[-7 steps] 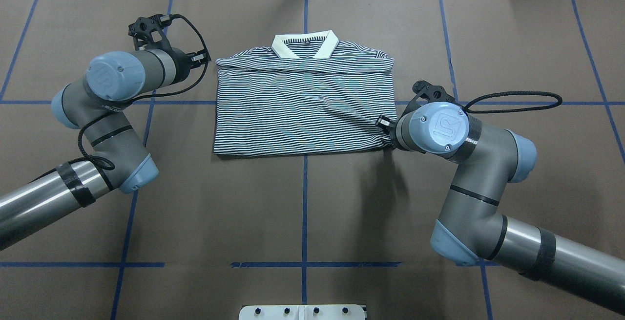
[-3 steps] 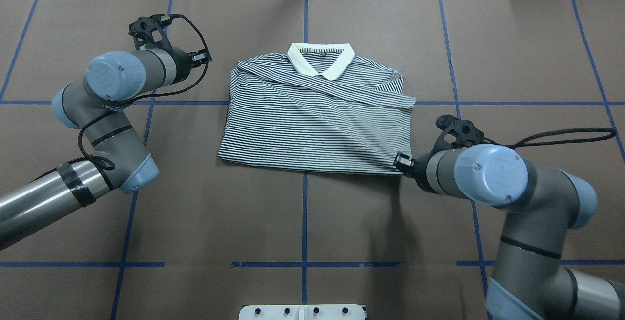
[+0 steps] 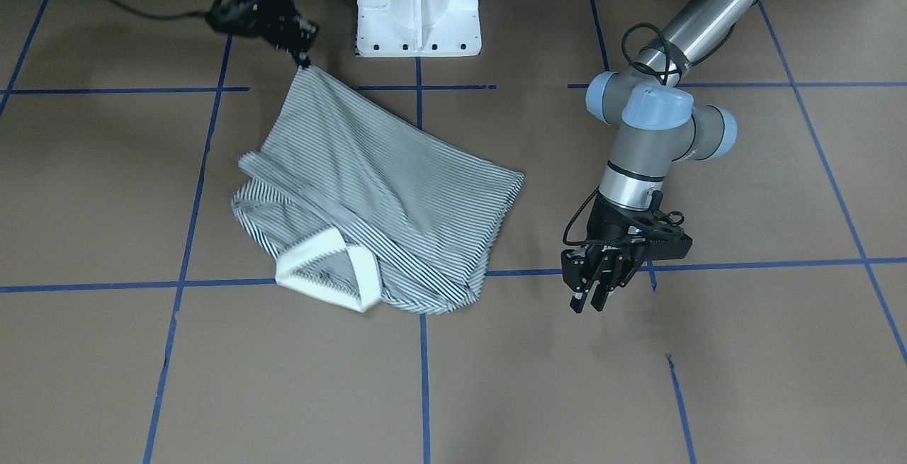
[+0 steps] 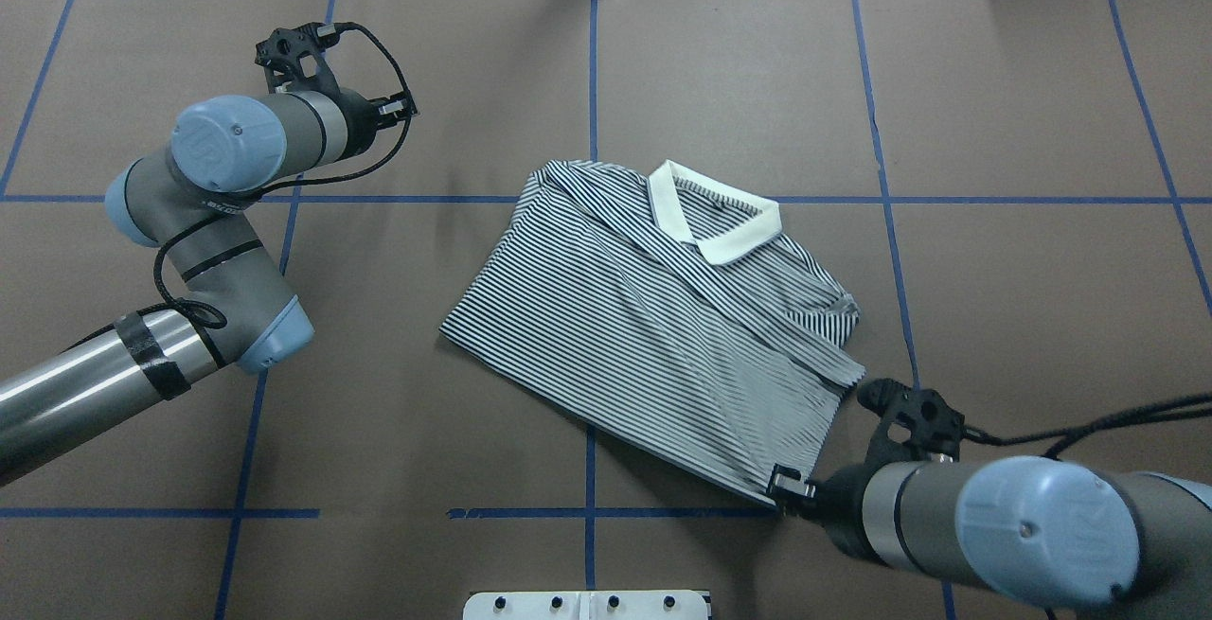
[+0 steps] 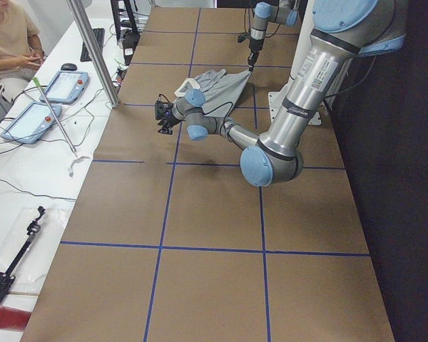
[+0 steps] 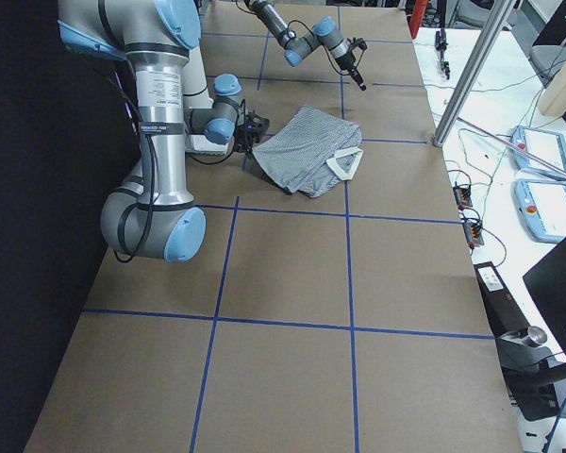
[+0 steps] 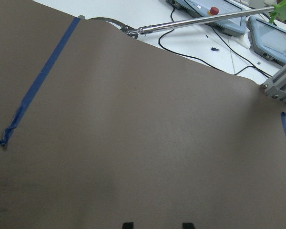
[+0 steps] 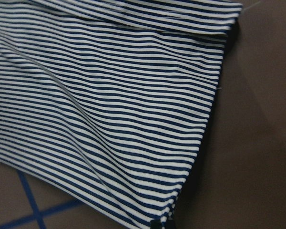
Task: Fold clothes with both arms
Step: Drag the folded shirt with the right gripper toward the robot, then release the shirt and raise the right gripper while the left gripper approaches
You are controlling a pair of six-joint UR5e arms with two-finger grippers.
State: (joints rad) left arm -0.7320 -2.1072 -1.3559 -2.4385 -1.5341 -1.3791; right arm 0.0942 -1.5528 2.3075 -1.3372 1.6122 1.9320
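**Q:** How is the garment presented, and where is it located?

**A:** One polo shirt (image 4: 653, 317) is laid on the worktop (image 4: 379, 431). It is folded into a rough rectangle and turned diagonally to the blue tape lines (image 4: 592, 62). Most of it is placed to the robot's right of the centre line. The collar (image 4: 715, 222) is positioned on the side far from the robot.

**Q:** Which materials, textures and shapes are to be noted?

**A:** A thin, pliable fabric with fine navy-and-white stripes is shown. The collar is plain cream and is folded into an open V. Long diagonal creases are drawn across the body from one near corner towards the collar. The worktop is covered with a matte brown sheet, marked into a grid by the tape.

**Q:** In what state are the end effectors found?

**A:** That near hem corner is pinched by the right end effector (image 4: 786, 487), and the fabric is pulled taut there. In the right wrist view, a dark shadow is seen beneath the adjoining edge. The left end effector (image 3: 588, 302) is held well apart from the shirt, over bare worktop, with its jaws spread and nothing between them.
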